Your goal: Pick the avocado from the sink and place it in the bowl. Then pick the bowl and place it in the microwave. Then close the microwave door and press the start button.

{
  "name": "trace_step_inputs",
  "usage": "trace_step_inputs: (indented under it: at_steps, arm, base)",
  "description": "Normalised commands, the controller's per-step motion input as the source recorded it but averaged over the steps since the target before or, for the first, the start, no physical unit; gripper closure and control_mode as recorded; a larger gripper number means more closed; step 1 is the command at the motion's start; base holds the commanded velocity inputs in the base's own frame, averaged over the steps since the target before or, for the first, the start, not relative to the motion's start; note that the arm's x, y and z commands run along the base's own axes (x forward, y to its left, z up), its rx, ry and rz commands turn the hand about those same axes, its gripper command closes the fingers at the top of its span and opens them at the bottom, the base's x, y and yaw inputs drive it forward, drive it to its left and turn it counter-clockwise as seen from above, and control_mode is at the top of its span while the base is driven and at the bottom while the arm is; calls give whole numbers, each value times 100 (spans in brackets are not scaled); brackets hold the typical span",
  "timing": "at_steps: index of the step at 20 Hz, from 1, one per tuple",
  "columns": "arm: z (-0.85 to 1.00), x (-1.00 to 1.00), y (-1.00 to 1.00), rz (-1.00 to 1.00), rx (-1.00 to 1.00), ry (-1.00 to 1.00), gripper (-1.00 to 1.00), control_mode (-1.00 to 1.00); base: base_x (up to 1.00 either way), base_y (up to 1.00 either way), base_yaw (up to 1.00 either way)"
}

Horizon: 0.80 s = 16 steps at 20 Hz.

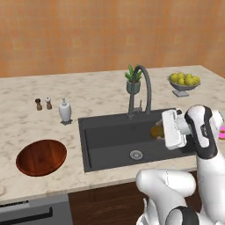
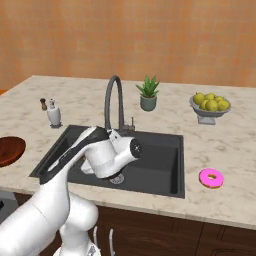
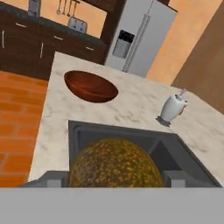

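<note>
- Left base view: gripper (image 1: 161, 131) held over the right part of the dark sink (image 1: 110, 140), pointing left, with the olive-tan avocado (image 1: 156, 131) at its tip, above the basin floor. Round drain (image 1: 136, 154) below and to the left; curved grey faucet (image 1: 141, 90) behind the basin. Reddish-brown wooden bowl (image 1: 41, 157) on the marble counter (image 1: 88, 94), well apart to the left of the sink. White soap dispenser (image 1: 65, 110) just beyond the sink's left rear corner; two small shakers (image 1: 43, 103) further left; potted plant (image 1: 133, 80) and grey footed dish of yellow fruit (image 1: 184, 82) at the rear right.
- Right base view: wrist and forearm across the sink (image 2: 165, 160), covering the hand; state of the fingers not readable here. Edge of the bowl (image 2: 10, 150) at the far left; pink doughnut (image 2: 211, 178) on the counter right of the basin; faucet (image 2: 113, 102) behind.
- Hand view: avocado (image 3: 114, 164) large in the foreground, clamped between the two fingers (image 3: 175, 178), with the sink wall (image 3: 131, 140) behind it. Bowl (image 3: 91, 86) beyond on the counter, standing bare inside; soap dispenser (image 3: 173, 107) to the right; refrigerator (image 3: 140, 37) in the background.
</note>
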Motion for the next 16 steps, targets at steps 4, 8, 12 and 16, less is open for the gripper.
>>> trace_step_inputs:
  at_steps: [4, 8, 12, 16]
  arm:
    - [85, -54, 100, 0, -42, 0, 100, -100]
    - [97, -15, 100, 0, -34, 17, 100, -100]
    - [51, -6, 99, 0, -29, 15, 100, -100]
    - [4, 0, 100, 0, -35, 16, 100, -100]
  base:
    - [0, 0, 0]
    - [0, 0, 0]
    - [0, 0, 0]
    - [0, 0, 0]
